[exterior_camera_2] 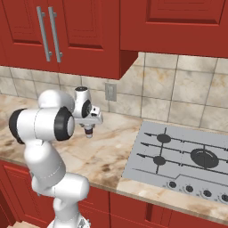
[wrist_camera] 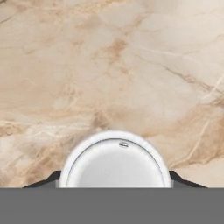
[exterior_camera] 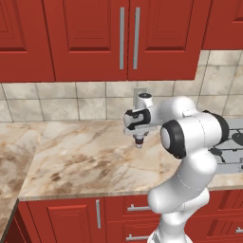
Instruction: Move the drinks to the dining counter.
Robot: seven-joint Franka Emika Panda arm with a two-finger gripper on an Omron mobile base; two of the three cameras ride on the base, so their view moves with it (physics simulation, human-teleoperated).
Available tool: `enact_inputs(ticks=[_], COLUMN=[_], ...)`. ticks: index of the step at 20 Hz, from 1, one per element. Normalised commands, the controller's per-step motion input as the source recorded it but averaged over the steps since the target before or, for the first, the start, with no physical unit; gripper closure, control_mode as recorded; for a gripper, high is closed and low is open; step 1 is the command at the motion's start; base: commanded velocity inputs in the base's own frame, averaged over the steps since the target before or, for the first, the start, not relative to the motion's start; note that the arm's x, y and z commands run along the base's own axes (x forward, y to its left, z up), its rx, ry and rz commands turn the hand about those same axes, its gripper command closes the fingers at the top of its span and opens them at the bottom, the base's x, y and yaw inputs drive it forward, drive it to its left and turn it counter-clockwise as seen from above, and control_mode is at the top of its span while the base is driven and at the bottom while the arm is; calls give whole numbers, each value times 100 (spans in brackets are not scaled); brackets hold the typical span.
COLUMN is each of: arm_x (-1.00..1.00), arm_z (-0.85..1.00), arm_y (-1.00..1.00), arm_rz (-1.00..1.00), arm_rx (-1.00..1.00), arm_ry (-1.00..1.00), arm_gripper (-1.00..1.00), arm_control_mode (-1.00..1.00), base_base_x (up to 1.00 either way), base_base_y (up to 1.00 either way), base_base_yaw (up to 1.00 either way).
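The gripper (exterior_camera: 139,141) is clenched on the small white container (wrist_camera: 114,162), holding it in the air above the tile-backed marble worktop (exterior_camera: 85,161), so I think a loose hold could let the container slip out and fall on the way to the dining counter.

Marble counter (exterior_camera: 85,156) below the hand. Beige tiled wall (exterior_camera: 61,102) behind it, grey outlet (exterior_camera_2: 110,92) just behind. Red upper cabinets (exterior_camera: 95,38) above, steel handles (exterior_camera: 129,38). Grey cooktop (exterior_camera_2: 182,153) off to its right. Red drawers (exterior_camera: 118,216) beneath.
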Motion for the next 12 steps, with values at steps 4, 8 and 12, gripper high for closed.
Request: enact_inputs(ticks=[4,8,12], arm_x=[-22,-25,-26], arm_z=[1,12,16], arm_y=[0,0,0], arm_rz=[0,0,0], arm_rx=[0,0,0], arm_ry=[-6,-4,-1], arm_gripper=[100,100,100], arm_control_mode=[-100,-100,-100], base_base_x=[0,0,0], base_base_y=[0,0,0], base_base_yaw=[0,0,0])
